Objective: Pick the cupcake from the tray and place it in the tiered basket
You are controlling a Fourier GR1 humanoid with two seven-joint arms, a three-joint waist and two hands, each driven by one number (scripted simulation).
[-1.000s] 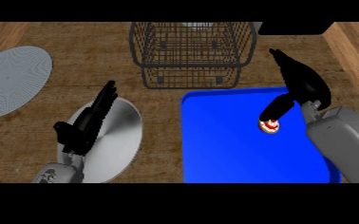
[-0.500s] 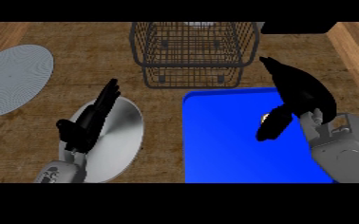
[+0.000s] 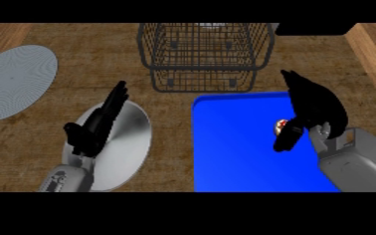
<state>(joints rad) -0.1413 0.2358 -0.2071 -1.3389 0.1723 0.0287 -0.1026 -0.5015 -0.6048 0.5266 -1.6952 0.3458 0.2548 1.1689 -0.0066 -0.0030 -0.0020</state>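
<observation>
The cupcake (image 3: 280, 125) shows as a small red and white patch on the blue tray (image 3: 235, 144), near its right side. My right hand (image 3: 317, 107) sits over it from the right. Its fingers stretch out past the cupcake and the thumb (image 3: 286, 138) wraps below it, so part of the cupcake is hidden. The black wire tiered basket (image 3: 204, 55) stands just beyond the tray's far edge. My left hand (image 3: 99, 122) rests open, fingers up, over a grey plate (image 3: 129, 149) at the lower left.
A second grey plate (image 3: 22, 79) lies at the far left edge of the wooden counter (image 3: 88, 50). A dark object (image 3: 312, 29) sits at the back right beside the basket. A light wooden strip (image 3: 363, 45) runs along the right side.
The right hand has moved a little nearer to me, its fingers still stretched out past the cupcake, and the thumb has come in under it. The left hand has barely shifted.
</observation>
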